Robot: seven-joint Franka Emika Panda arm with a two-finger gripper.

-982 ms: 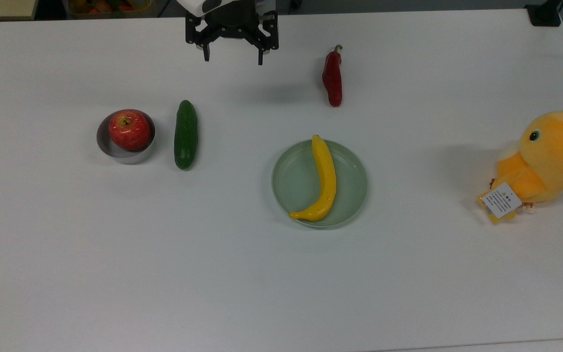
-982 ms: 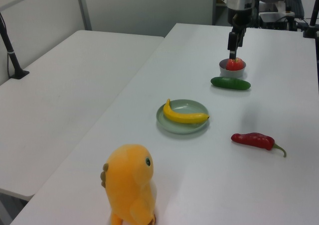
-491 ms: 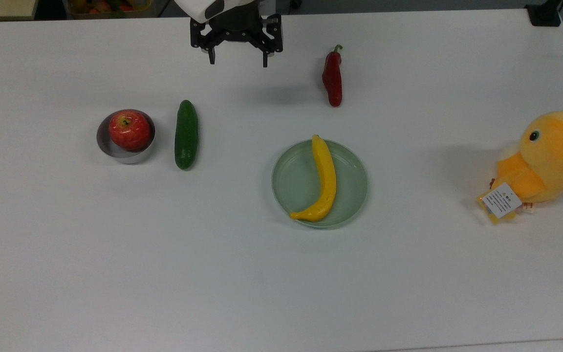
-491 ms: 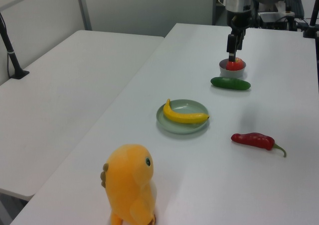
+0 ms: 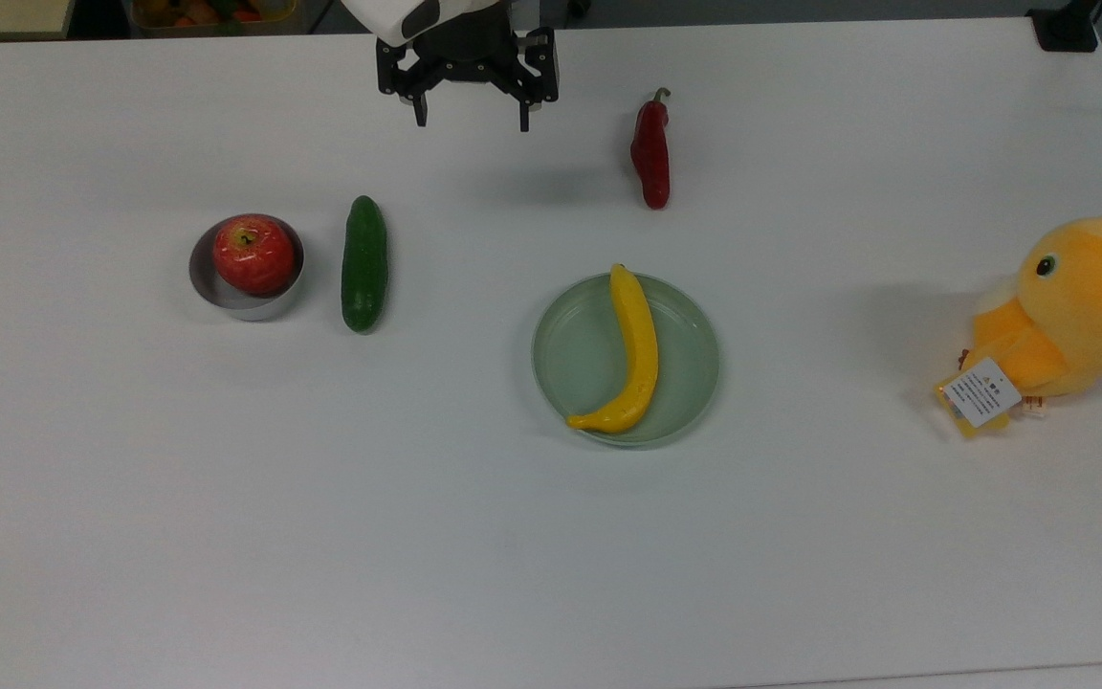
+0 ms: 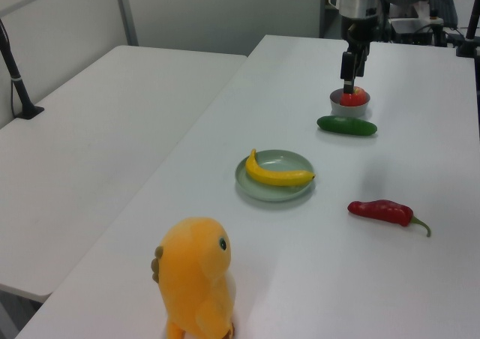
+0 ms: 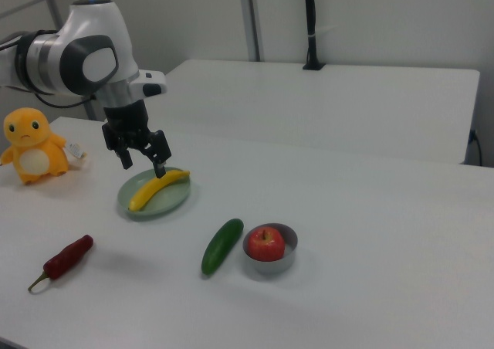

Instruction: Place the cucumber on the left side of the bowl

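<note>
The arm reaches in from the top edge of the top view, its white wrist leading to a black tool point(image 5: 473, 122) that points downward. The two fingers point(image 5: 422, 117) stand spread wide apart with nothing between them. In the right view the tool point(image 7: 143, 164) hangs in the air above the worktop point(image 7: 370, 241), below a rounded white and grey joint. In the left view the tool point(image 6: 349, 84) appears narrow and upright.

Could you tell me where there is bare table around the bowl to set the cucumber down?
In the top view, the table is bare to the top view's left of the bowl, which holds an apple, and below it. The bowl's other side is crowded: the cucumber lies close beside it, apart.
</note>
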